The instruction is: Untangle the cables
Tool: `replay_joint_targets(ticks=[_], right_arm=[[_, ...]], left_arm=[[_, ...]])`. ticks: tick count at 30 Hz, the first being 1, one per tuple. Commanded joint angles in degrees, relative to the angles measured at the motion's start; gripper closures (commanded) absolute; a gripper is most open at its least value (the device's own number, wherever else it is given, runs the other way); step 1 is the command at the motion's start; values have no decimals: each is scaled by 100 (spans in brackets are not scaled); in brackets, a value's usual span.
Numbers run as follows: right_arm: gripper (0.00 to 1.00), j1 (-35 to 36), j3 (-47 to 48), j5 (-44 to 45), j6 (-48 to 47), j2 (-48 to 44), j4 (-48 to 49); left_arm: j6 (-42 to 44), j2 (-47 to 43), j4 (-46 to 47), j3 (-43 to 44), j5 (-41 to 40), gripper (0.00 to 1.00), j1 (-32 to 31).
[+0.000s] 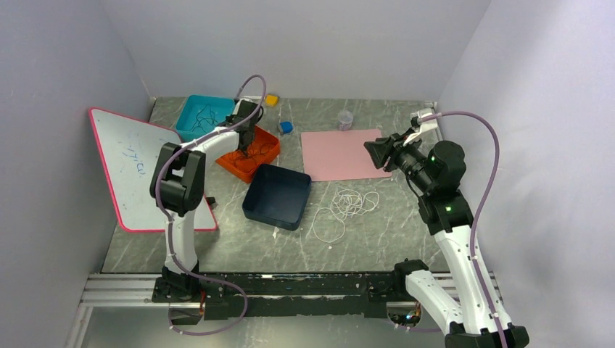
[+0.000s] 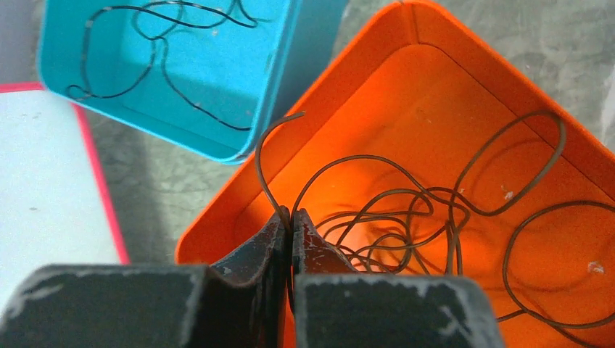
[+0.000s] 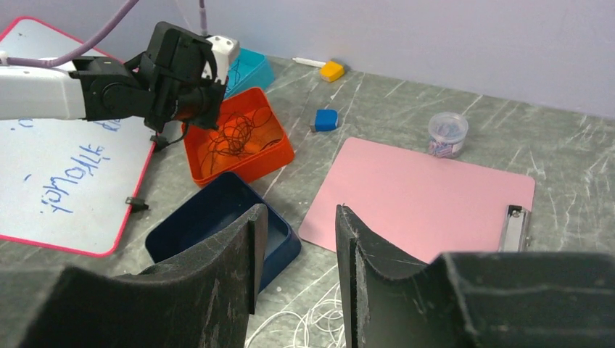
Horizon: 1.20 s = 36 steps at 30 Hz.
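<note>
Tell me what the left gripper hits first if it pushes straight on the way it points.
Shut on a brown cable, the left gripper points down into the orange bin. Probably it meets the cable loops just ahead, then the bin's floor; depth is unclear.

white arms (image 1: 464, 261) with black joints (image 1: 178, 185), green lights (image 1: 433, 154) and purple hoses (image 1: 497, 159).
</note>
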Motion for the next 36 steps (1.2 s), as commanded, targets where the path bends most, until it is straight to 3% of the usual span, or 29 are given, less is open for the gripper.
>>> replay_joint_targets(ticks=[1, 11, 25, 32, 36], right_arm=[[57, 19, -56, -43, -5, -53, -9], [57, 24, -13, -81, 13, -5, -14], [57, 20, -22, -21, 110, 38, 57], [57, 23, -56, 13, 127, 58, 52], [57, 19, -66, 149, 169, 76, -1]], left_arm=[[-44, 300, -106, 261, 529, 93, 43], [-71, 484, -292, 433, 683, 91, 78], [-63, -514, -393, 407, 518, 58, 96], [-18, -1105, -378, 148, 454, 49, 96], [15, -1436, -389, 38, 806, 45, 96]])
